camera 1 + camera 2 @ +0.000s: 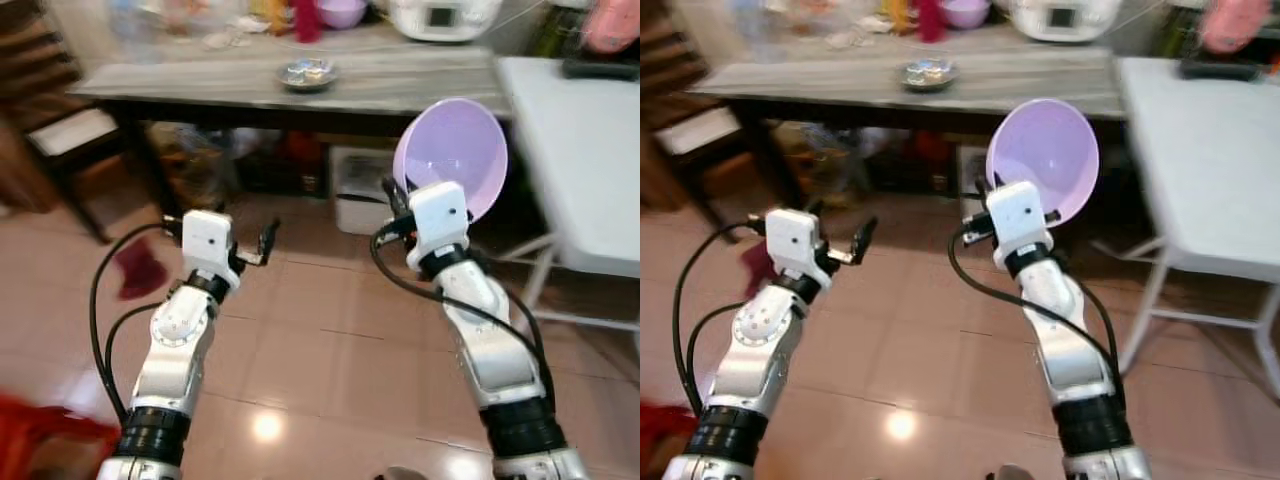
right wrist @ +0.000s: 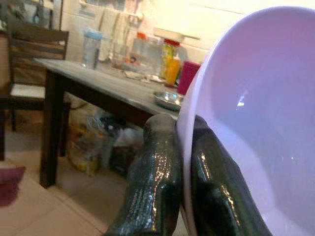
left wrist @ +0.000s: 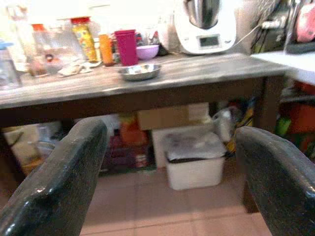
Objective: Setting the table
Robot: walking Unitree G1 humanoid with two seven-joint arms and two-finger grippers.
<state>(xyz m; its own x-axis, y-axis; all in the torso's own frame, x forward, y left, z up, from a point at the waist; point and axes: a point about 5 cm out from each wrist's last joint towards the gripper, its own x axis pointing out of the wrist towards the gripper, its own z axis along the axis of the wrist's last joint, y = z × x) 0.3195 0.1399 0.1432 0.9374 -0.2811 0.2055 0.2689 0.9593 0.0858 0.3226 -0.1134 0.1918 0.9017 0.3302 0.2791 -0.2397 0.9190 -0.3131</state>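
Held up in the right gripper (image 2: 182,196): a pale lilac, round plastic bowl (image 1: 455,155), tilted on its edge with the hollow side facing the robot. Two black fingers (image 2: 152,182) clamped on the rim of the bowl, one on the outside and one on the inside. Raised above the tiled floor (image 1: 330,350), on the right side of the scene, just before the near edge of the long grey wooden table (image 1: 220,80) and near the corner of the white folding table (image 1: 570,150) at the right.

Left gripper (image 1: 255,245) raised at the left, lower than the right one, fingers wide apart and holding nothing, pointed toward the space under the grey table.

On the grey table, far from the robot: a small shiny metal bowl (image 3: 140,72) near the front edge, a dark pink plastic cup (image 3: 127,46) behind it, a second small lilac bowl (image 3: 147,51) beside the cup, a white kitchen machine with a display (image 3: 204,27) to the right, bottles and jars to the left, too blurred to tell apart. Under the table: a white plastic bin with a grey lid (image 3: 194,157) and cardboard boxes. At the far left a dark wooden chair with a pale seat (image 1: 70,130).
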